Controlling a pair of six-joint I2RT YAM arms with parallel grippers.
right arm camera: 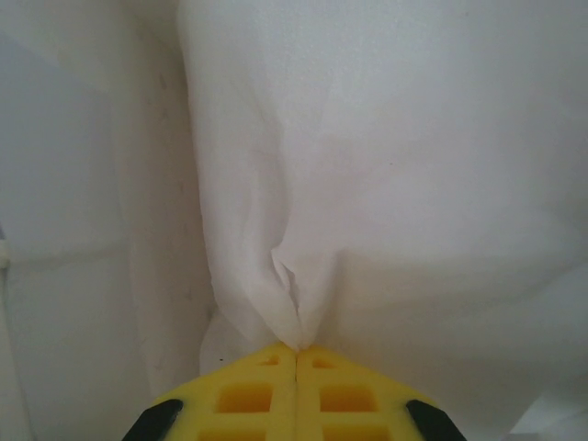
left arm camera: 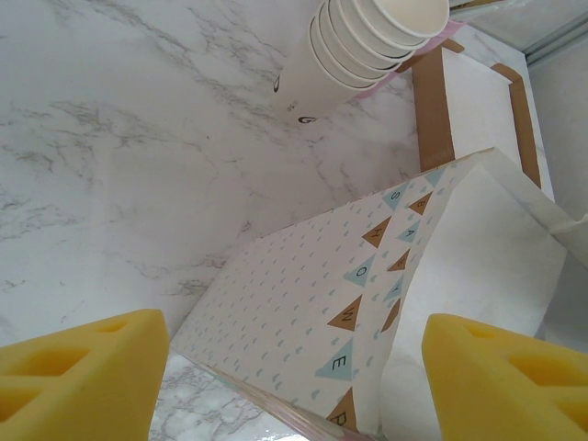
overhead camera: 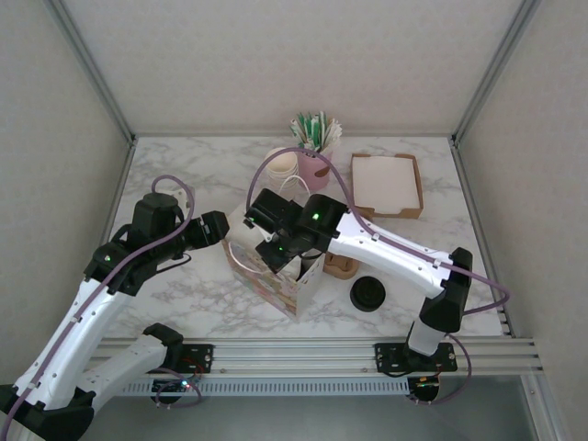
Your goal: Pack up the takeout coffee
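Takeout coffee, a small round cup under a black plastic lid (overhead camera: 367,294), stands on the white marble table (overhead camera: 184,175) near the right side of the pennant-printed white paper bag (left arm camera: 303,303), not yet packed. Right gripper (right arm camera: 296,356): fingers together, pinching a fold of the bag's white wall, judged to be holding the mouth open. Left gripper (left arm camera: 294,386): yellow foam fingers (left arm camera: 83,367) apart, empty, facing the printed side, apparently ready to steady it.
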